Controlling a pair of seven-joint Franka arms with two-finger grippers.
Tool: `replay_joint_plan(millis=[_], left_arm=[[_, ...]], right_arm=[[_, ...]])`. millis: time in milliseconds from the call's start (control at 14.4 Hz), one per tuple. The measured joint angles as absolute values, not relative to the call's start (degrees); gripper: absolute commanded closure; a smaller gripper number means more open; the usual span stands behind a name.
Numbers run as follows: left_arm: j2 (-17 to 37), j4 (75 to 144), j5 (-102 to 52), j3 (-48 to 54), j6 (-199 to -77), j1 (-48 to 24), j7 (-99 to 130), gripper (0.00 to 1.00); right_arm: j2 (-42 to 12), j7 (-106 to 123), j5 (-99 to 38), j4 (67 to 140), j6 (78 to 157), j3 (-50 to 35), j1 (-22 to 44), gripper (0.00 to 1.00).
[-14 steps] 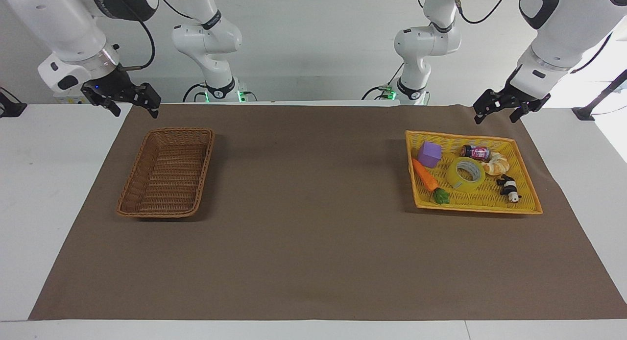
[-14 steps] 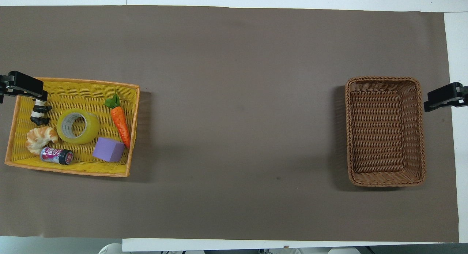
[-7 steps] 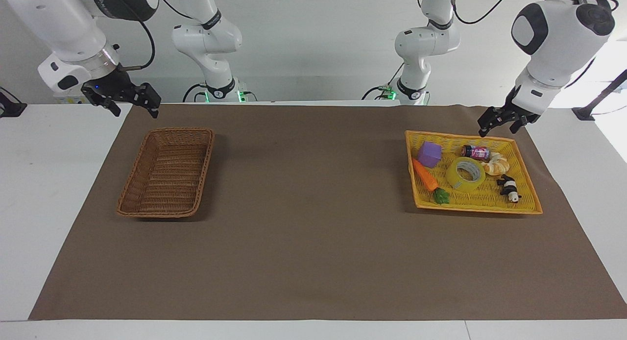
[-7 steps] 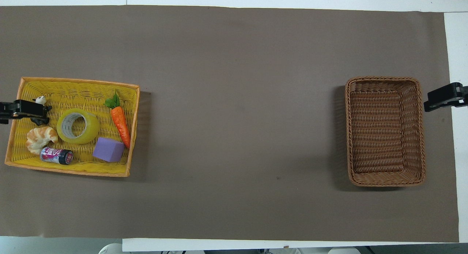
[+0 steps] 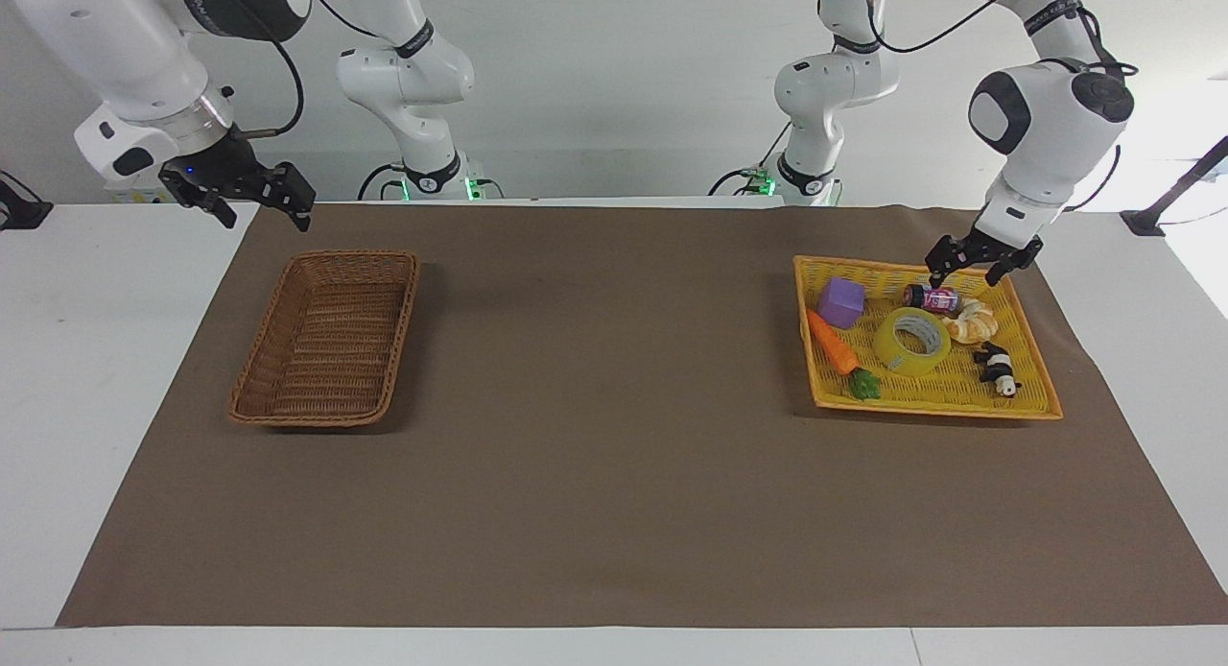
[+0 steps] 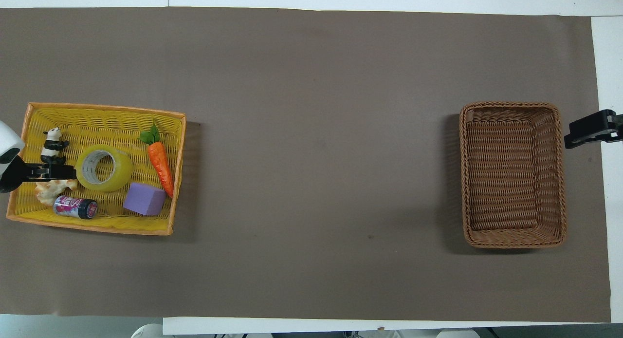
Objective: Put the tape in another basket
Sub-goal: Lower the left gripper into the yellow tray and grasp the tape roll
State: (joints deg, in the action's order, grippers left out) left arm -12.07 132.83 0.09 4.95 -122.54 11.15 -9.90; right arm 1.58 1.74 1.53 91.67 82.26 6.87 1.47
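Note:
The tape (image 5: 911, 341) (image 6: 103, 168), a yellow translucent roll, lies flat in the middle of the yellow tray (image 5: 935, 409) (image 6: 97, 227) at the left arm's end of the table. My left gripper (image 5: 962, 279) (image 6: 68, 172) hangs open over that tray, above the can and the croissant, well higher than the tape and not touching it. The brown wicker basket (image 5: 350, 255) (image 6: 508, 104) stands with nothing in it at the right arm's end. My right gripper (image 5: 261, 210) (image 6: 584, 131) waits open in the air just off that basket's outer side.
The tray also holds a purple cube (image 5: 841, 302), a toy carrot (image 5: 833, 344), a small can (image 5: 932, 297), a croissant (image 5: 974, 324) and a panda figure (image 5: 998, 368). A brown mat (image 5: 614, 455) covers the table between the two containers.
My left gripper has swung down from above the table's corner to well above the yellow tray, still higher than the tape. The right arm has not moved.

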Motion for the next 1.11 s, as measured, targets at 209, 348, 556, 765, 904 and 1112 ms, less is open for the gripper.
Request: replay_joint_plan(millis=[209, 348, 556, 765, 904, 1112], left_arm=[[-9.10, 133.01, 0.09, 4.99, -126.89, 11.37, -10.22, 0.04], [-6.85, 133.02, 0.09, 5.01, -128.81, 11.43, -10.24, 0.11], [-4.85, 133.02, 0.09, 5.05, -129.57, 11.50, -10.26, 0.26], [-3.78, 133.20, 0.10, 5.14, -129.59, 11.50, -10.28, 0.31], [-3.41, 133.66, 0.10, 5.15, -129.68, 11.50, -10.30, 0.31], [-2.54, 134.27, 0.10, 5.17, -131.17, 11.50, -10.31, 0.31]], right_arm=[[1.58, 1.74, 1.53, 91.67, 82.26, 6.87, 1.47, 0.01], [1.58, 1.74, 1.53, 91.67, 82.26, 6.87, 1.47, 0.01], [1.58, 1.74, 1.53, 91.67, 82.26, 6.87, 1.47, 0.01], [1.58, 1.74, 1.53, 91.67, 82.26, 6.87, 1.47, 0.01], [1.58, 1.74, 1.53, 91.67, 82.26, 6.87, 1.47, 0.01], [1.58, 1.74, 1.53, 91.67, 82.26, 6.87, 1.47, 0.01]])
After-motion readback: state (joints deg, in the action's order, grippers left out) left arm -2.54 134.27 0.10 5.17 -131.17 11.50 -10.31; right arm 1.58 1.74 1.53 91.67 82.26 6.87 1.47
